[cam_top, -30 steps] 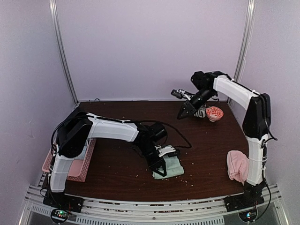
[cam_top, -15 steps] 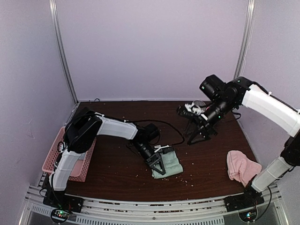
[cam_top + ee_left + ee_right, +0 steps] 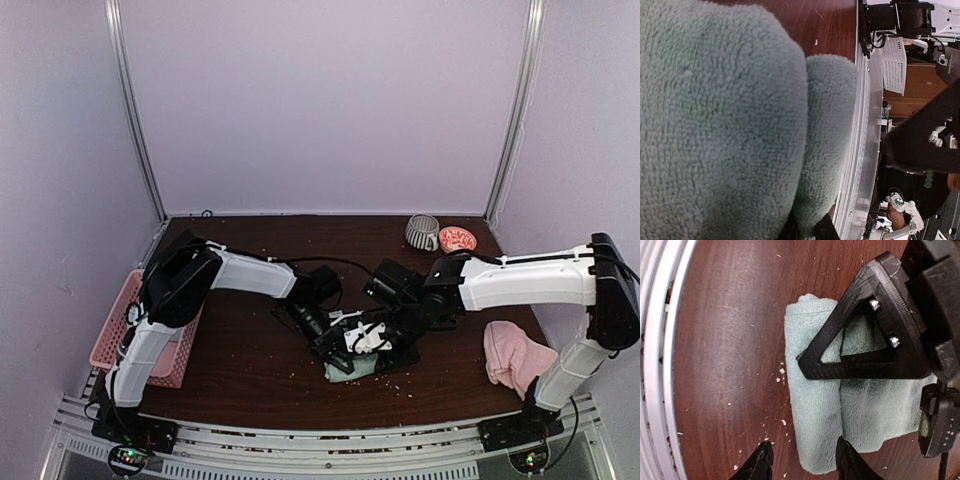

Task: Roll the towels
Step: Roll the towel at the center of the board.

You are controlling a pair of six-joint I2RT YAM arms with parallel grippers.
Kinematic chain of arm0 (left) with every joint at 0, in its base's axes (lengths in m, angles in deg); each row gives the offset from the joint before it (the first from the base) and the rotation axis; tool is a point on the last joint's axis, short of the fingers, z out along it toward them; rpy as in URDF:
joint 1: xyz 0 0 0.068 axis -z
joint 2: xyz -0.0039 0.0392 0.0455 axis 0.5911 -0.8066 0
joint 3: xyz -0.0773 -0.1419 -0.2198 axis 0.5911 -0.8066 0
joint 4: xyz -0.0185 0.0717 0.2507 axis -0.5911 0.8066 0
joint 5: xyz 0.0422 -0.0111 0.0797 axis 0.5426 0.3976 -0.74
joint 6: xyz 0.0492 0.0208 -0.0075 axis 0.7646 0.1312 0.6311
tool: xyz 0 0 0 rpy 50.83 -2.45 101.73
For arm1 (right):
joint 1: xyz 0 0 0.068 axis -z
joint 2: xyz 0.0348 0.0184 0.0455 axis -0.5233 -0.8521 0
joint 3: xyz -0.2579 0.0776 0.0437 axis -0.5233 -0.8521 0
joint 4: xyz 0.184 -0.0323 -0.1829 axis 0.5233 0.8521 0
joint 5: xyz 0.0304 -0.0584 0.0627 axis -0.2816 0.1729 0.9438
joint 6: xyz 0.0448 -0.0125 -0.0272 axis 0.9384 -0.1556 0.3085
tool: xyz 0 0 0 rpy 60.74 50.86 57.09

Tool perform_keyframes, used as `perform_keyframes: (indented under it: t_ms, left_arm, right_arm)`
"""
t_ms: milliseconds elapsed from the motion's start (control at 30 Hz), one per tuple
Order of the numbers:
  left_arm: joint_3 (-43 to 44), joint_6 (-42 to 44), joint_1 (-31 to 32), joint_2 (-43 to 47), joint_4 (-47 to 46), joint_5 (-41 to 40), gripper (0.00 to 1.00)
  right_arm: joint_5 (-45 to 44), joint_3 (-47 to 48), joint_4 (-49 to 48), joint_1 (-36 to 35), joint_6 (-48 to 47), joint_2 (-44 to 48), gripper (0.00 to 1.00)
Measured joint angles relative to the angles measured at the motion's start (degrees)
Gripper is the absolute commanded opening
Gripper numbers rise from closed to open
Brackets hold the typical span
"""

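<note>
- The mint towel (image 3: 815, 405) lies folded flat on the worktop (image 3: 240, 375), toward 6 o'clock from its middle in the top view. By its look it is not yet a roll.
- The left tool (image 3: 338, 352) is closed and seems to pinch a layer of the mint towel. One black triangular finger (image 3: 865, 368) lies across the top, which I judge pins the cloth against sliding.
- The right tool (image 3: 804, 464) hangs at the towel's 6 o'clock edge in its own view, jaws apart and holding nothing. It is likely placed to take the free edge.
- The pink towel (image 3: 515, 358) sits crumpled at 4 o'clock by the right arm's base, well apart and untouched.
- The mint cloth is thick looped terry, soft, with rounded folds and a crease between two halves.
- The worktop is dark, smooth wood grain, dotted with pale crumbs (image 3: 782, 371).
</note>
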Motion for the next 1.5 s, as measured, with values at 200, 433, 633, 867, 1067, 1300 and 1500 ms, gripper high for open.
perform_keyframes:
  t_ms: [200, 433, 633, 867, 1067, 1300, 1500]
  left_arm:
    - [0.26, 0.0, 0.0, -0.09, 0.63, -0.02, 0.0]
    - [0.66, 0.0, 0.0, -0.2, 1.11, -0.44, 0.14]
    - [-0.5, -0.81, -0.22, 3.87, 0.07, -9.51, 0.33]
    - [-12.37, -4.15, -3.54, 23.47, -9.57, -33.86, 0.43]
    - [-25.7, -6.58, -3.23, 40.22, -23.06, -50.95, 0.45]
    - [-40.15, 5.86, 9.35, 53.92, -39.39, -67.67, 0.46]
    - [-36.59, 18.67, 16.61, 44.96, -39.01, -67.89, 0.46]
  right_arm:
    - [-3.91, -2.34, -6.88, -1.18, 0.2, -3.69, 0.44]
    - [-5.53, -3.74, -11.72, -1.99, 0.11, -7.21, 0.17]
    - [-5.16, -3.15, -11.8, -1.95, 0.13, -7.98, 0.1]
    - [5.68, 7.26, -0.74, 2.69, 0.35, -14.45, 0.1]
    - [19.61, 21.31, 12.81, 11.45, -0.68, -26.91, 0.1]
    - [37.92, 39.34, 33.03, 20.0, -3.3, -44.83, 0.1]
    - [41.83, 40.94, 37.11, 21.31, -3.39, -47.6, 0.11]
